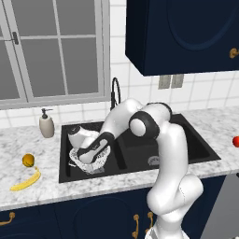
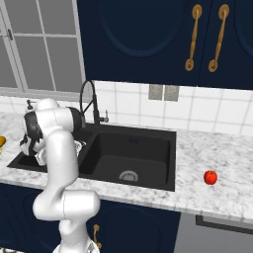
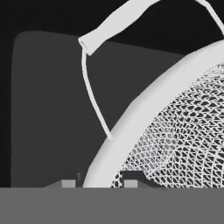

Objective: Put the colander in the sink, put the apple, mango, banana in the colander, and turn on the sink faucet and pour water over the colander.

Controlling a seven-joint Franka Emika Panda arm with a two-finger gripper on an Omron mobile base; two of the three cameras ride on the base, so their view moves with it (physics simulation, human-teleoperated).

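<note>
The white mesh colander (image 1: pixel 76 157) sits tilted in the left basin of the black sink (image 1: pixel 186 145). My gripper (image 1: pixel 87 155) reaches down into that basin, and in the hand view my gripper (image 3: pixel 99 183) is open around the colander's thick white rim (image 3: pixel 144 109), with its wire handle (image 3: pixel 113 22) above. The black faucet (image 1: pixel 114 91) rises behind the sink. On the left counter lie the mango (image 1: pixel 28 160) and the banana (image 1: pixel 26 181). The red apple (image 2: pixel 210 177) rests on the counter right of the sink.
A white soap pump bottle (image 1: pixel 46 124) stands at the back left of the sink. Dark blue cabinets (image 1: pixel 182 32) hang above the right counter. The right basin (image 2: pixel 129 158) holds only its silver drain.
</note>
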